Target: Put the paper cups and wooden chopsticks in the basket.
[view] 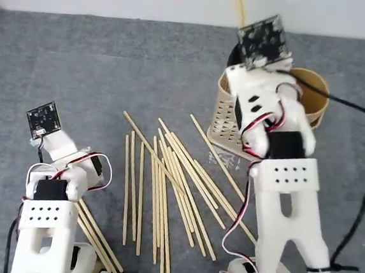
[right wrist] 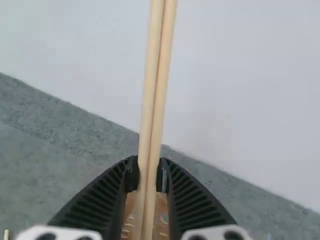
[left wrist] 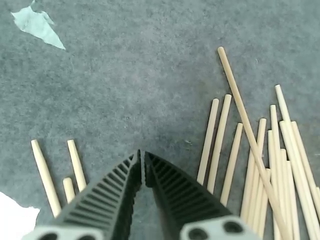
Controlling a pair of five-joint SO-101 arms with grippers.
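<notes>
pair of chopsticks [right wrist: 157, 75]: long axis in line with the jaws, poking out past their tips | right gripper [right wrist: 146, 175]: clamped on them, basket [view: 224, 124] apparently right beneath | left gripper [left wrist: 144, 165]: closed, empty, loose chopsticks [left wrist: 260, 165] alongside

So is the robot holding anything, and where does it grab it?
The right gripper pinches two wooden chopsticks side by side, with most of their visible length sticking out past its tip. The left gripper is shut on nothing.
</notes>
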